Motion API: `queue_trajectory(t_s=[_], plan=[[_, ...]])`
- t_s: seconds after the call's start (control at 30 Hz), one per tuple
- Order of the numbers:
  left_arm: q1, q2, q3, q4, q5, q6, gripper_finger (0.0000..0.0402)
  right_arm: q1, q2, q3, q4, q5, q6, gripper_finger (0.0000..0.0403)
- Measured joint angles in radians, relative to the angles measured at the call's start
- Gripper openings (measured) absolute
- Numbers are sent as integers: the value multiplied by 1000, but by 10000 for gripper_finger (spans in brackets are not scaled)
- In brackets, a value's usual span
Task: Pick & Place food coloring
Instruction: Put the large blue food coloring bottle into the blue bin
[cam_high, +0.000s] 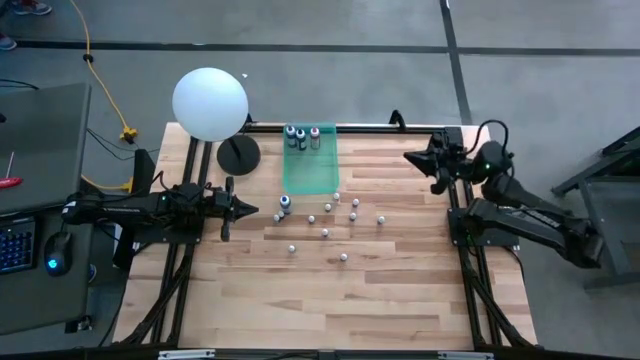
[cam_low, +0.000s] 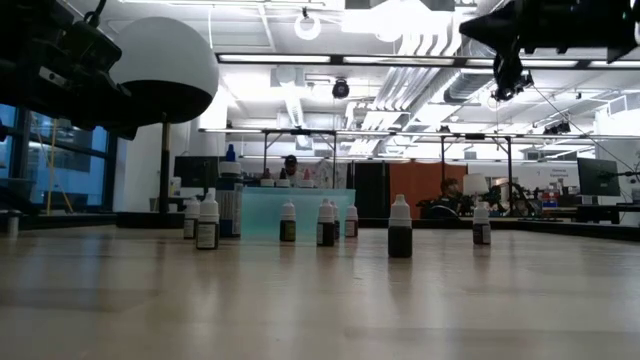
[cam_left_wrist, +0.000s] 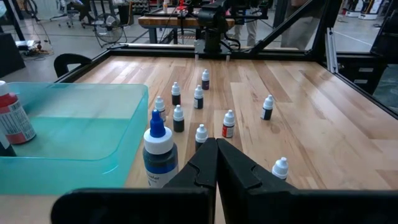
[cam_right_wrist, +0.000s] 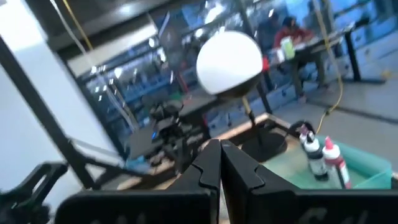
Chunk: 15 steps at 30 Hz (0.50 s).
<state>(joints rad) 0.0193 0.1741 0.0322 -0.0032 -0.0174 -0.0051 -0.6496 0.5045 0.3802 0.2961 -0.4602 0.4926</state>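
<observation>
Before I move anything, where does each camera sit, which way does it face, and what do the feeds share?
High view: overhead, straight down on the table; both arms, left gripper, right gripper.
Low view: tabletop height, facing the room across the small bottles; arms overhead.
Left wrist view: behind its shut fingers, facing the bottles and green tray.
Right wrist view: raised, behind its shut fingers, facing the white lamp.
Shared: both wrist views show the tray.

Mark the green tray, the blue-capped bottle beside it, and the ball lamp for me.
green tray (cam_high: 308, 172), high view, bare floor.
blue-capped bottle (cam_left_wrist: 158, 149), left wrist view, white shoulder.
ball lamp (cam_high: 209, 103), high view, globe's middle.
</observation>
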Motion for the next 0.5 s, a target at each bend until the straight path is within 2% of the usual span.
queue_trajectory(t_s=[0.17, 0.33, 0.5], plan=[[0, 0, 0, 0, 0, 0, 0, 66, 0, -124, 131, 68, 2, 0], [0, 0, 0, 0, 0, 0, 0, 196, -9, -222, 273, 129, 33, 0], [0, 0, 0, 0, 0, 0, 0, 356, -22, -253, 286, 293, -26, 0]])
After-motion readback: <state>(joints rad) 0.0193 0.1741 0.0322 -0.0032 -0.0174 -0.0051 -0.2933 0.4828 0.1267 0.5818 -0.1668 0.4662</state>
